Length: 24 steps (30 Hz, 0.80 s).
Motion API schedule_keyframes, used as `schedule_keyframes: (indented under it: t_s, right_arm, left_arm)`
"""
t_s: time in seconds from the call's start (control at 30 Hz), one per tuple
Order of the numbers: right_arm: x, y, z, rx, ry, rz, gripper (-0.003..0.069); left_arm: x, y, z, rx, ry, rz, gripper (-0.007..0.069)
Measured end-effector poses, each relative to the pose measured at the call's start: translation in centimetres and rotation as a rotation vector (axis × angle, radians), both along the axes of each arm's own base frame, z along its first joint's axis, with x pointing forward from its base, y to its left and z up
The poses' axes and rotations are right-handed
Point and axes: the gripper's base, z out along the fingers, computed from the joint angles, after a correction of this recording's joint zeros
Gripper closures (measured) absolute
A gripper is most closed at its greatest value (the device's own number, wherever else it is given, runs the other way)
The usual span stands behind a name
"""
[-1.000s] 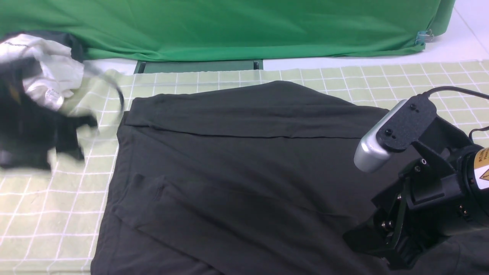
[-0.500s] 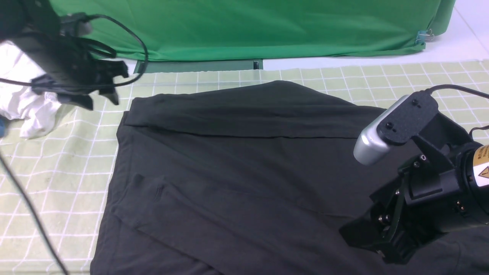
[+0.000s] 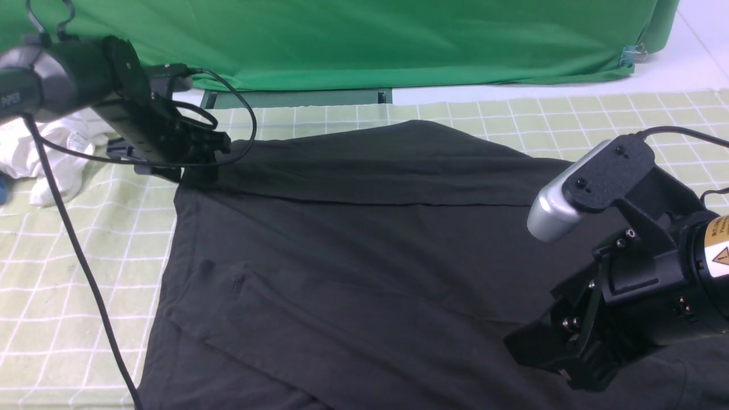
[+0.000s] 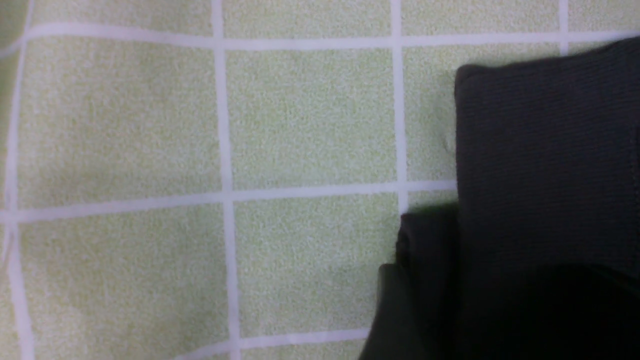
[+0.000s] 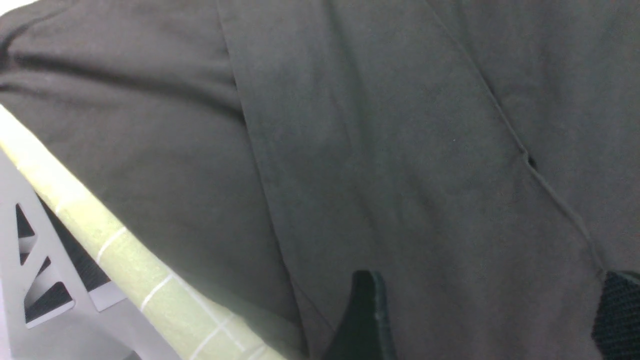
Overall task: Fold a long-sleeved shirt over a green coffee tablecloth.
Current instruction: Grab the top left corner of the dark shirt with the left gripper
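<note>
Shirt lay part-folded on tablecloth. Left claw at 10 o'clock corner, jaw part open. Right claw spread, empty, at 4 o'clock. Next fold judged to need corner pinches.

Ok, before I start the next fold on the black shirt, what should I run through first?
1. Right end effector open over the black long-sleeved cotton shirt: ok, its fingers stand wide apart with nothing between them.
2. Left end effector at the shirt's far left corner: ok.
3. Left end effector open or shut: part open.
4. Shirt lying on the pale green gridded tablecloth: ok.
5. Crumpled white garment apart from the shirt: ok.
</note>
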Motion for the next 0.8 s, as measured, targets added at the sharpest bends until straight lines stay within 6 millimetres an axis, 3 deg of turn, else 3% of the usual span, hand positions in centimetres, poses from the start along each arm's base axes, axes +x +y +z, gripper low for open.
schedule_keyframes:
  t_s: [0.27, 0.53, 0.8]
  right_arm:
    - [0.1, 0.0, 0.0, 0.004, -0.006, -0.002, 0.0103]
    - [0.2, 0.1, 0.1, 0.015, -0.018, -0.006, 0.0103]
    - [0.5, 0.4, -0.3, 0.009, -0.002, -0.018, 0.0103]
  left_arm:
    - [0.1, 0.1, 0.1, 0.044, -0.012, -0.062, 0.0194]
    - [0.0, -0.3, 2.6, 0.047, -0.041, -0.078, 0.0194]
    - [0.2, -2.0, 0.2, 0.074, 0.018, -0.122, 0.0196]
